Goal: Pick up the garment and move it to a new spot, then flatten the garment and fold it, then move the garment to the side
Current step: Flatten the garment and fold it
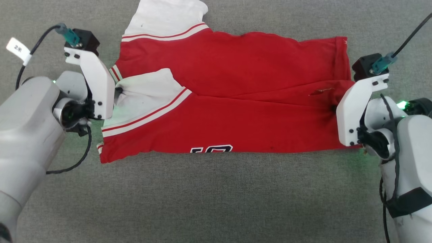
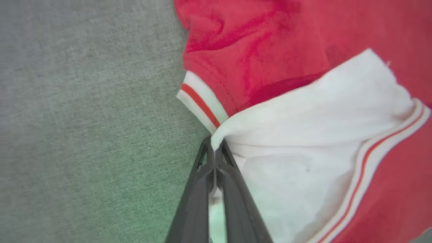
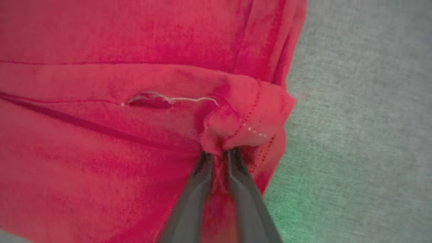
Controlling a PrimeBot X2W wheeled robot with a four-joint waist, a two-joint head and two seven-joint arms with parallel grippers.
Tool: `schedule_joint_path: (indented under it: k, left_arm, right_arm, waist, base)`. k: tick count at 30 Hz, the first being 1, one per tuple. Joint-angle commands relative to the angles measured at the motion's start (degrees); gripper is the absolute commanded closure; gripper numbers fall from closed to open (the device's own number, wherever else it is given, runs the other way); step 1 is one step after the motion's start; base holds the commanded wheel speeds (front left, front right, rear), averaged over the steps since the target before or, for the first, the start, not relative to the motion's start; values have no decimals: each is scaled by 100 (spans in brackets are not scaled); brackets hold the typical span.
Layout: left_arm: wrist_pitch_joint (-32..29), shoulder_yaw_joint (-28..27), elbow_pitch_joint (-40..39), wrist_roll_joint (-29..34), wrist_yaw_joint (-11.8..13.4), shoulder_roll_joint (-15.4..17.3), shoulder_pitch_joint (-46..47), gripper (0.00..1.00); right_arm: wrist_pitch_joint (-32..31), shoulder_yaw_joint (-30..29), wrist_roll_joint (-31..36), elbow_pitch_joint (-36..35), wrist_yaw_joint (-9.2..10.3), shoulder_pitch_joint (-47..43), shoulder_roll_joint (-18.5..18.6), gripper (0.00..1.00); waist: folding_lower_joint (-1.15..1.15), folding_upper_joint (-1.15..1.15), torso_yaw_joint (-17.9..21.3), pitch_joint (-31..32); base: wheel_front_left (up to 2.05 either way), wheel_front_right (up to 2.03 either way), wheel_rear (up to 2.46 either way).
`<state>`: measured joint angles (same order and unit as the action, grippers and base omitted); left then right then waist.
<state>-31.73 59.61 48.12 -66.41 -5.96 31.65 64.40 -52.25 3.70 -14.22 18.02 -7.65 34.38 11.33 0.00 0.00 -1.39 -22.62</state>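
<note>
The red garment (image 1: 236,101) lies spread across the grey cloth surface, its near part folded over the far part along a crease through the middle. White panels with red-and-white striped trim sit at its left end, and black-outlined white lettering (image 1: 211,149) peeks out at the near edge. My left gripper (image 1: 116,91) is shut on the white panel's edge (image 2: 216,138) at the garment's left side. My right gripper (image 1: 334,107) is shut on a bunched red hem (image 3: 236,135) at the right side. A small tear with a loose pale thread (image 3: 152,100) shows near that hem.
Grey woven cloth (image 1: 216,199) covers the whole surface around the garment, with wide room in front and strips on both sides. Black cables run from both wrists, and a white tag (image 1: 18,50) hangs on the left cable.
</note>
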Motion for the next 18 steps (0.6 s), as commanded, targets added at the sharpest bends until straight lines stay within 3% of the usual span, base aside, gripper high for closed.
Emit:
schedule_joint_path:
  k: [1,12,18]
  left_arm:
    - [49,9,76,31,-17,-19,49,0]
    - [-50,52,-260,-26,-99,230,61,0]
    - [-272,50,-986,-198,179,593,-316,0]
  right_arm:
    - [-18,16,20,165,29,-129,4,0]
    - [535,-470,-76,-873,17,-611,-93,0]
    - [1019,-936,55,-1614,17,-1106,-361,0]
  waist:
    - [0,0,-15,41]
    - [0,0,-112,472]
    - [0,0,-140,656]
  base:
    - [0,0,0]
    - [0,0,0]
    - [0,0,0]
